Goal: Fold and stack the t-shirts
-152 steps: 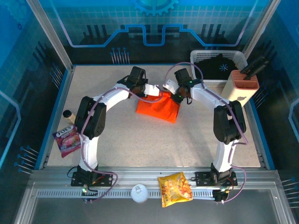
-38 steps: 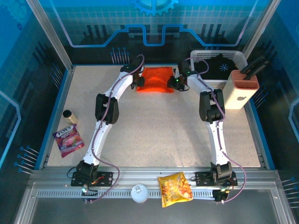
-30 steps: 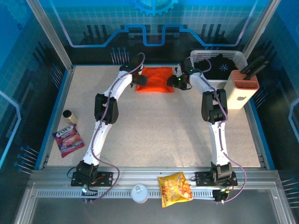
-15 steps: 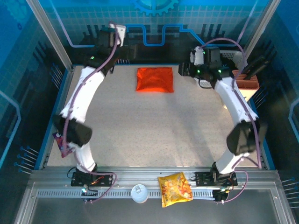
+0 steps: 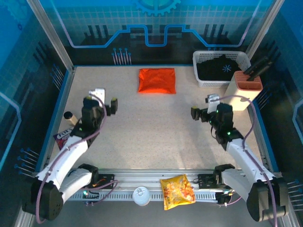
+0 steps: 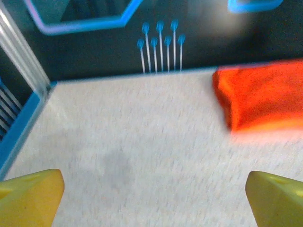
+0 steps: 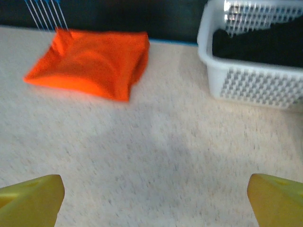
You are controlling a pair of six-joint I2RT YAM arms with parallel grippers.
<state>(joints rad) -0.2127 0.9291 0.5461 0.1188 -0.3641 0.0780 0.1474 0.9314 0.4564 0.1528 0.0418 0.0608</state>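
Left gripper and right gripper had drawn back from the orange shirt, folded at the far edge. I saw both spread apart, empty; the black shirt lay in the basket.

Saw a pale speckled table edged in blue, with a folded orange t-shirt lying flat near its far edge. Noted a white basket at the far right corner and a knife block just beside it. Spotted a small bottle and a pink packet close together near the left edge.
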